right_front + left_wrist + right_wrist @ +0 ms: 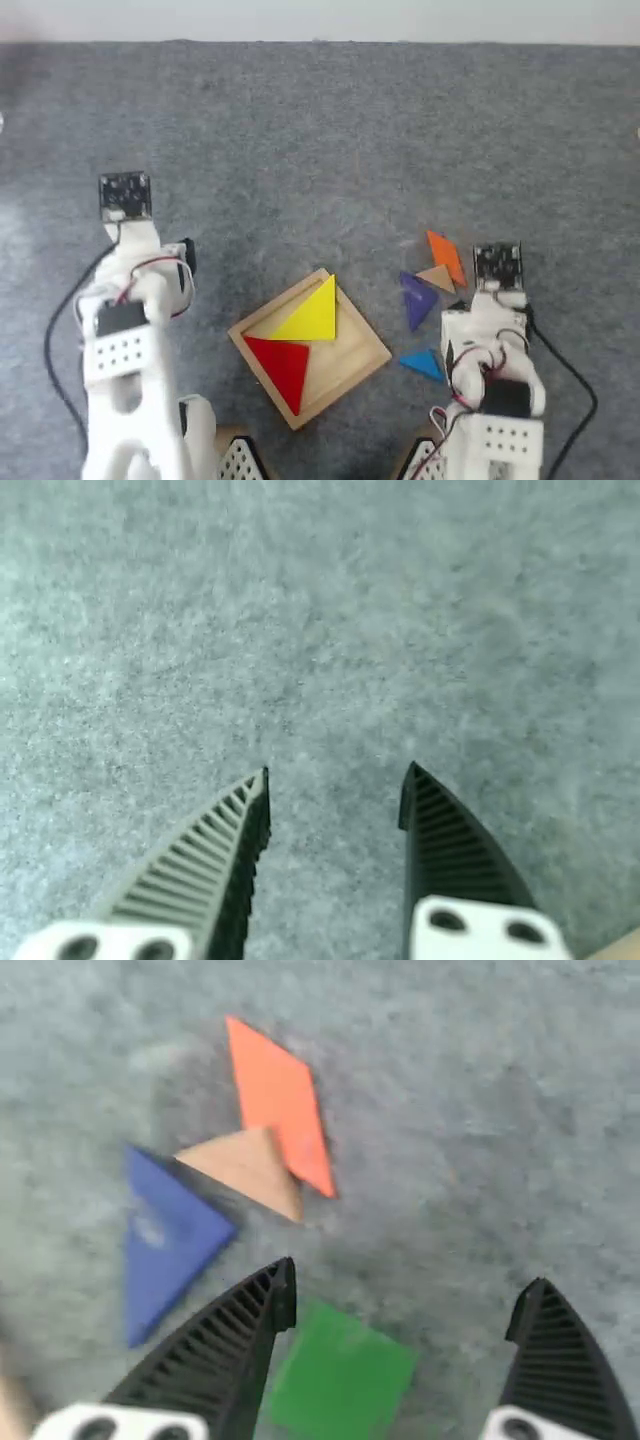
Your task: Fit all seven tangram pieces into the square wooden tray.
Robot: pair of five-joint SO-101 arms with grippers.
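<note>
Your right tool [412, 1272] hangs with its two fingers wide apart over the green square [340, 1375], which lies flat on the grey worktop [300, 150], closer to one finger than the other. Just past it sit the violet-blue triangle [165, 1235], the tan triangle [250, 1168] and the orange parallelogram [278, 1100], the tan one touching the parallelogram's long edge. From above, you see the parallelogram's long axis running away from the arm, its far end leaning toward the tray's side. A small blue triangle [424, 363] lies between that arm and the square wooden tray [348, 356], one tip aimed at the tray. The tray is turned like a diamond, a corner toward the far edge of the worktop; inside it the yellow triangle [312, 312] points its sharp tip at that far corner, and the red triangle [282, 362] points toward the near corner. Your left tool [338, 770], well apart from the pieces, also has its fingers spread, over bare worktop
</note>
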